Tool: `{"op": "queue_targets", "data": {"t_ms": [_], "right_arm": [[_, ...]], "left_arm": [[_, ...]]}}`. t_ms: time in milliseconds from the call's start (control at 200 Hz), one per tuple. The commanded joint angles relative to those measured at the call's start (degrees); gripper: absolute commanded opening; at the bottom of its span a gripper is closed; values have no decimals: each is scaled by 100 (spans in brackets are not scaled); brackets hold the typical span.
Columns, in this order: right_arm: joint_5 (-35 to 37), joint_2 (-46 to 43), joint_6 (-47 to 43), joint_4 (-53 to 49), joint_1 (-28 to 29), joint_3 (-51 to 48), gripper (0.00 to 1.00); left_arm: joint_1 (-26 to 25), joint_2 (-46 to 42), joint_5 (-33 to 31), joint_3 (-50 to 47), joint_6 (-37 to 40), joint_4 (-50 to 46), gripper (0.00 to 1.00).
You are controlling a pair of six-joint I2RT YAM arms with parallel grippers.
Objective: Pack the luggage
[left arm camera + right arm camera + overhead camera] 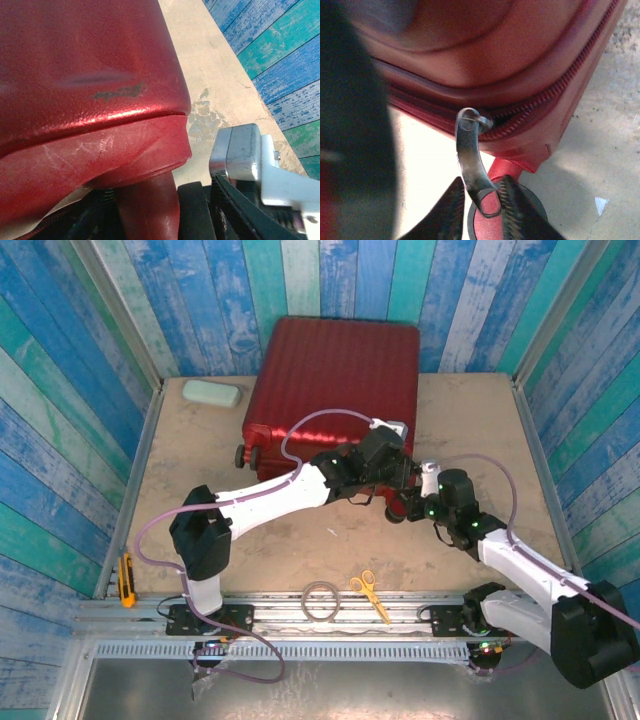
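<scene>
I see the red hard-shell suitcase [335, 380] lying flat and closed on the tan table [480, 430], at the far middle with its top end against the blue plank wall [340, 280]; both arms reach to its near right corner; my left gripper [392, 442] sits at that corner, one silver finger [240, 152] just right of the glossy shell, and its jaws stand about half open; my right gripper [482, 207] has its jaws nearly closed, pinching the metal zipper pull [471, 155] just above a wheel [506, 226]; a pale green pouch [211, 393] lies left of the case; yellow-handled scissors [370, 592] and a grey cord loop [321, 600] lie near the front rail; a yellow cutter [126, 580] rests at the left edge.
</scene>
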Motion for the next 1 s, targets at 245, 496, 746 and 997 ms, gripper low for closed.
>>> {"op": "queue_targets", "data": {"t_ms": [245,496,746,997], "right_arm": [[118,-391,-6,-212,-106,117,0],[23,-317,77,-248,-406,195,1],[562,-194,147,-441,-611,370,0],[1415,140,253,274,-645,267,0]], "left_arm": [[252,-302,-282,-907,1400,-65,0],[252,-895,-407,-1476,1802,29,0],[269,-963,-1015,-1333,1854,-525,0],[270,-1055,-1102,-1198,1913,-841,0]]}}
